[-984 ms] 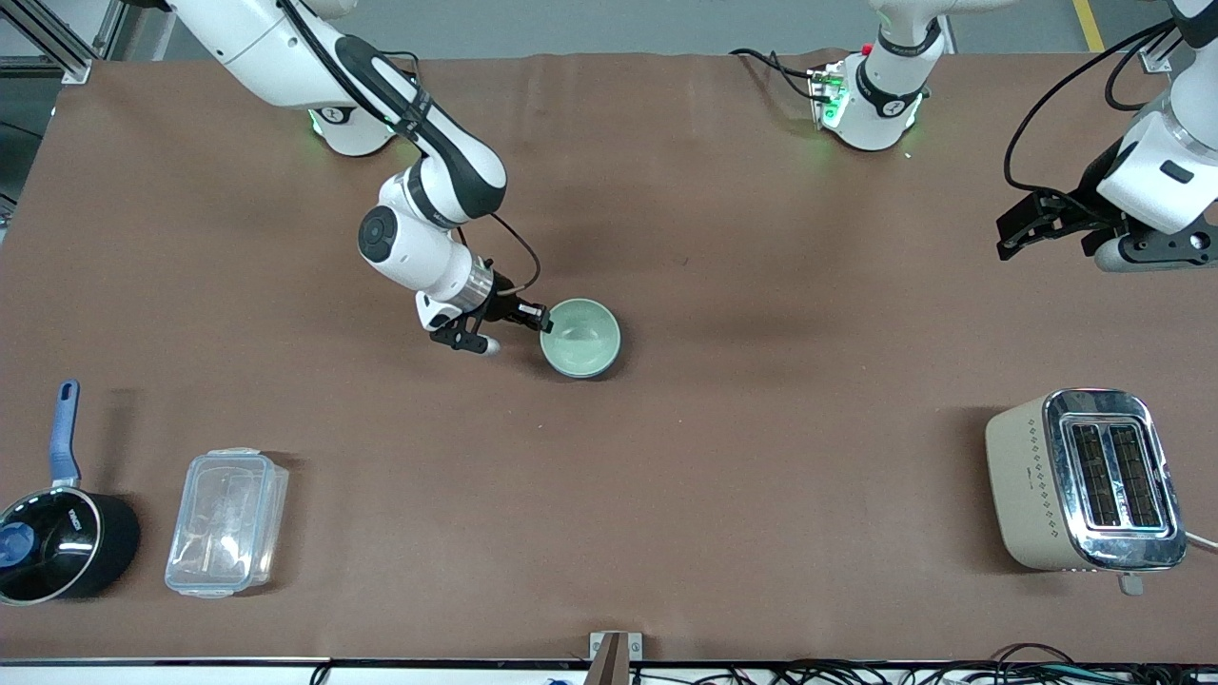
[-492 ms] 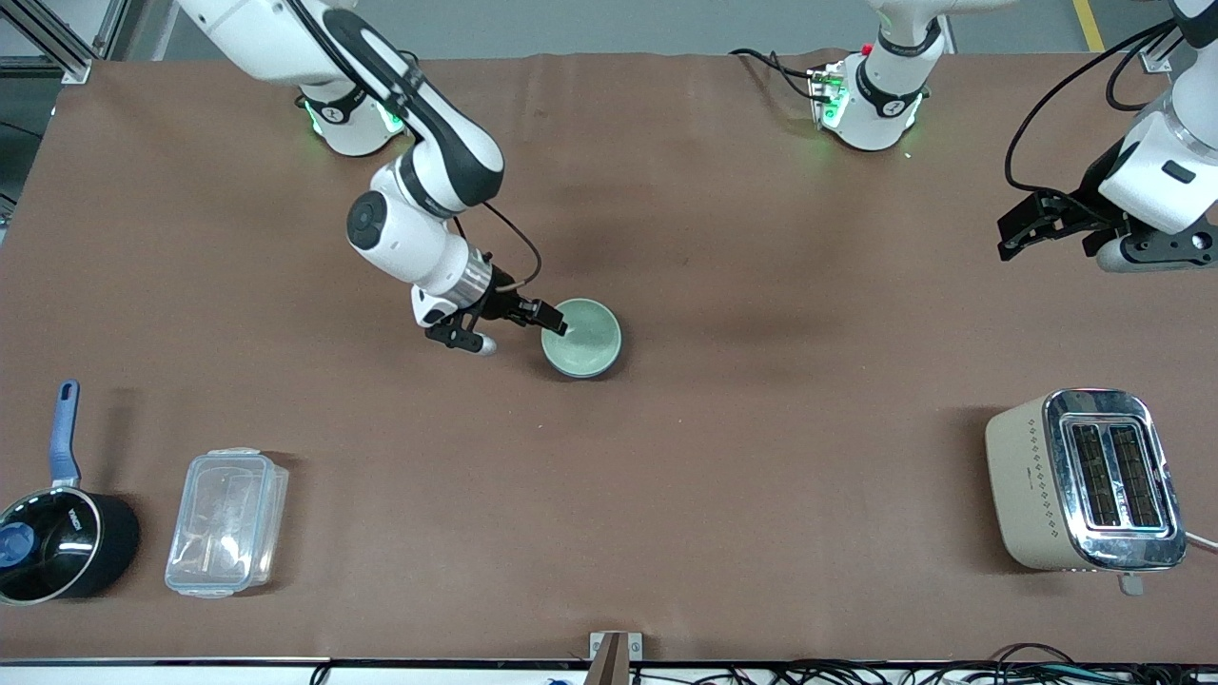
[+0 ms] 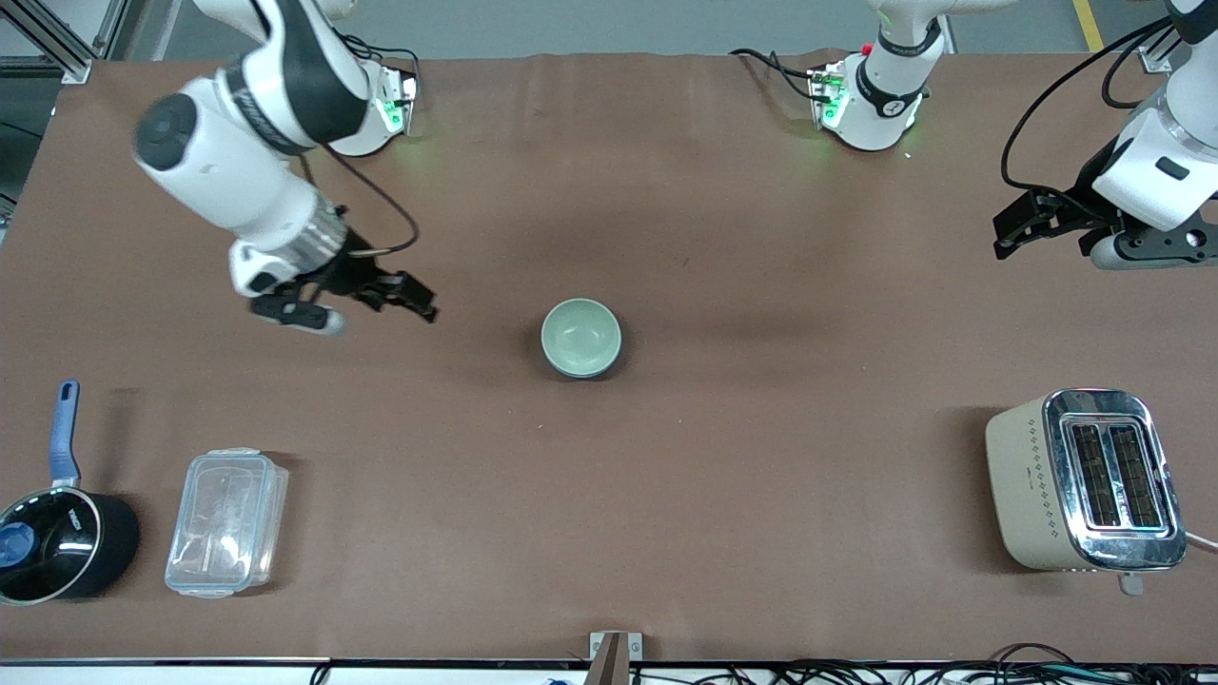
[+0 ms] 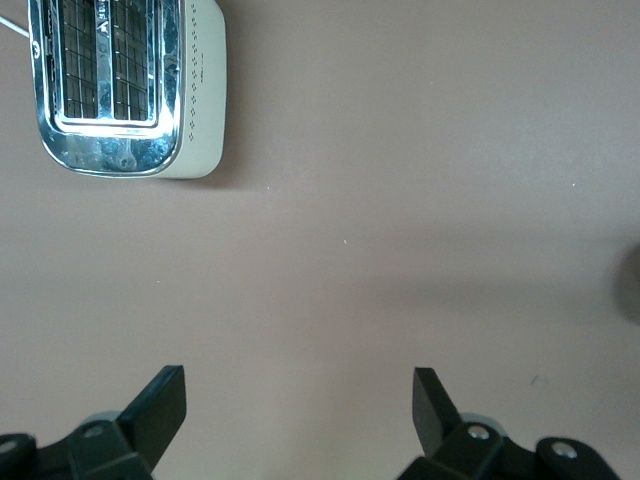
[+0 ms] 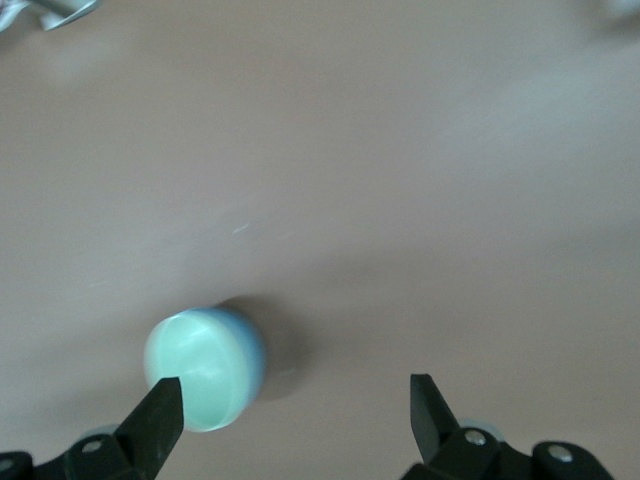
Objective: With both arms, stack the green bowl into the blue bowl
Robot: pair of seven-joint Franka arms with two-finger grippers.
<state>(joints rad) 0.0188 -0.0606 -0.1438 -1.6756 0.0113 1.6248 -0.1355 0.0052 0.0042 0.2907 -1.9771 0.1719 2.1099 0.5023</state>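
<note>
1. Brown cloth covers the table [image 3: 666, 495], with both robot bases along its upper edge.
2. At the right arm's end, near the front camera, sit a black pot [image 3: 57, 547] and a clear plastic box [image 3: 226, 521].
3. Above bare cloth, the right gripper [image 3: 419, 306] hangs with fingers spread wide, holding nothing.
4. Mid-table, the green bowl [image 3: 581, 336] sits nested inside the blue bowl [image 5: 252, 352], whose rim shows around it.
5. Stacking looks complete; next, the arms likely only need to pull clear.
6. A cream toaster [image 3: 1085, 480] stands at the left arm's end.
7. The left gripper [image 3: 1018, 228] waits, spread wide and empty.
</note>
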